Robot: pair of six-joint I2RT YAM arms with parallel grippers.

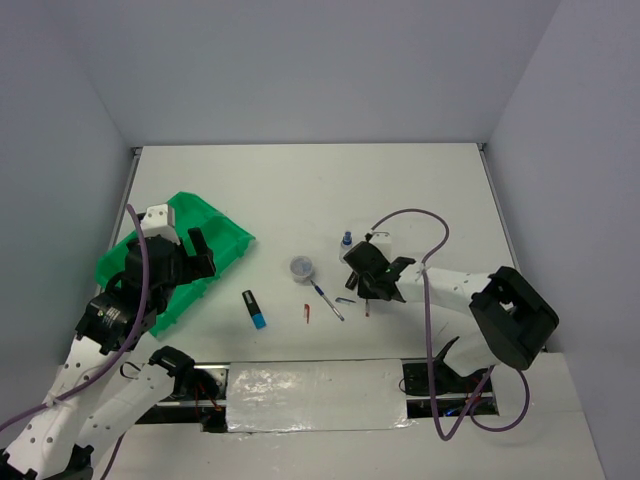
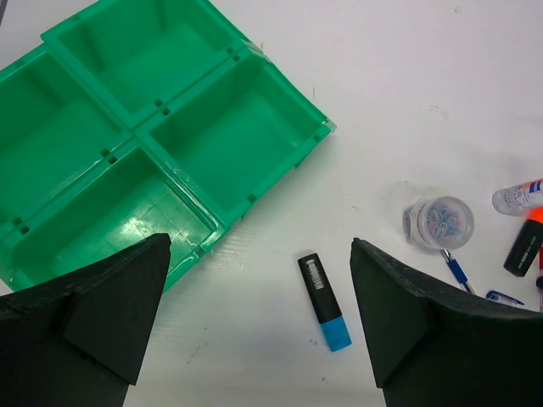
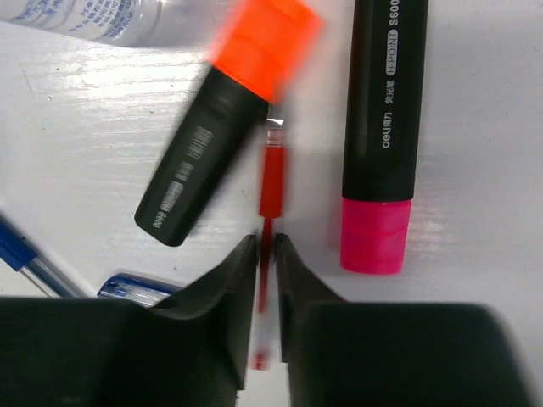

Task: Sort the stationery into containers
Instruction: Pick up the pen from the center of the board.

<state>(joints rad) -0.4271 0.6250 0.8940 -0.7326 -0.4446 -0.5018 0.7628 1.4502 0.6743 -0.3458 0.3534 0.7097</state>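
Far left, glossy green plastic tray [image 2: 254, 144], four rectangular compartments, cropped at the frame edge. Left gripper [image 2: 259, 254] splayed wide over its near corner, grasping nothing. Just right, stubby blue-ended highlighter [image 2: 323, 301]. Then round clear tub [image 2: 441, 222], contents perhaps clips. Right gripper [image 3: 266, 254] pinched on thin red pen [image 3: 272, 182], between blurred orange highlighter [image 3: 216, 136] and pink highlighter [image 3: 382, 127].

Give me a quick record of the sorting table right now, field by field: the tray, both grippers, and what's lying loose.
tray: green tray, four compartments, no stationery seen inside
left gripper: open, holding nothing, beside the tray
right gripper: shut on the red pen
next to the red pen: orange highlighter, pink highlighter
loose on the table: blue highlighter, clear tub, bottle, blue pen
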